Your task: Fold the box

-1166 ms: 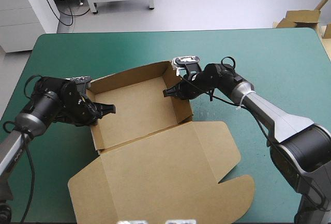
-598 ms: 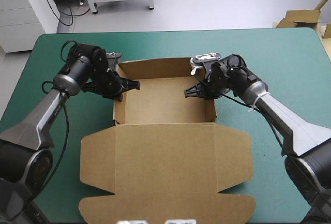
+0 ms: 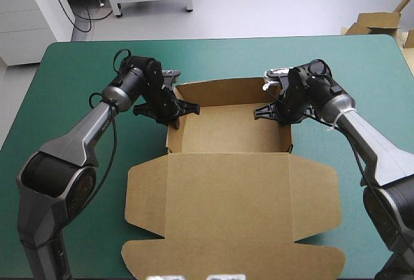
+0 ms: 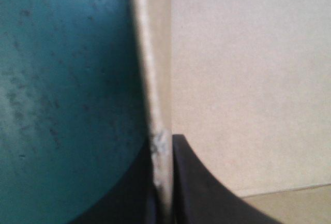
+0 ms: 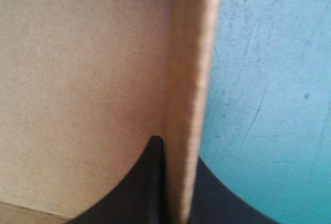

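Brown box (image 3: pixel 226 134), lid flat — left gripper (image 4: pixel 163 154), right gripper (image 5: pixel 178 154) clamping opposite walls

From above and behind me, the high camera looks forward and down on the table (image 3: pixel 65 66), its far edge near the top. My left wrist camera peers along my left gripper (image 4: pixel 164 144), very close against the left wall of the box (image 4: pixel 248 79). The right wrist camera does likewise along my right gripper (image 5: pixel 178 154) at the right wall. The overhead view takes in both walls.
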Motion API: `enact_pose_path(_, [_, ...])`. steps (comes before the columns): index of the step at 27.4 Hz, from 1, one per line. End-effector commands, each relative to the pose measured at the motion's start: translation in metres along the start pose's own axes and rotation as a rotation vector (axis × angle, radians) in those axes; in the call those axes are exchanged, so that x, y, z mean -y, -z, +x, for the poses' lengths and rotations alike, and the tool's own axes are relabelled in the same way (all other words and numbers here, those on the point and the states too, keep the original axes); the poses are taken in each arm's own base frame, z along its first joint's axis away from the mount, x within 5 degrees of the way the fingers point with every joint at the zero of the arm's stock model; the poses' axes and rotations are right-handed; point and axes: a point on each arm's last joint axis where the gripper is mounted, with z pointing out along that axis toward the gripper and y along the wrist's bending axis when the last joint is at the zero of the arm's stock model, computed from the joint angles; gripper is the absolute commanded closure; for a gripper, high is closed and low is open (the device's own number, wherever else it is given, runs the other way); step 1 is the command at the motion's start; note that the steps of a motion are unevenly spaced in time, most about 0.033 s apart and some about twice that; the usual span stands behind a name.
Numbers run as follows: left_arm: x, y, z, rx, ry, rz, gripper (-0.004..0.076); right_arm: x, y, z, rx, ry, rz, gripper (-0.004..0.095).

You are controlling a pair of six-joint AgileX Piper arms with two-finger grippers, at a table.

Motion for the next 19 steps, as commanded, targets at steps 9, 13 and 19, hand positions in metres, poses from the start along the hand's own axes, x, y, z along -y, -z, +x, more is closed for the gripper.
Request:
enact_pose_path(9, [0.014,0.03,0.002,0.076,-0.07,0.086,0.0441,-0.006,-0.008,-0.001,-0.061,0.027,-0.033,0.0582])
enact_pose_path(13, [0.015,0.031,0.002,0.075,-0.069,0.09,0.0272,-0.004,-0.002,-0.007,-0.025,0.039,-0.016,0.0445])
enact_pose_path(19, [0.015,0.044,-0.002,0.106,-0.086,0.067,0.0229,-0.001,0.022,-0.022,0.055,0.061,0.034,0.0439])
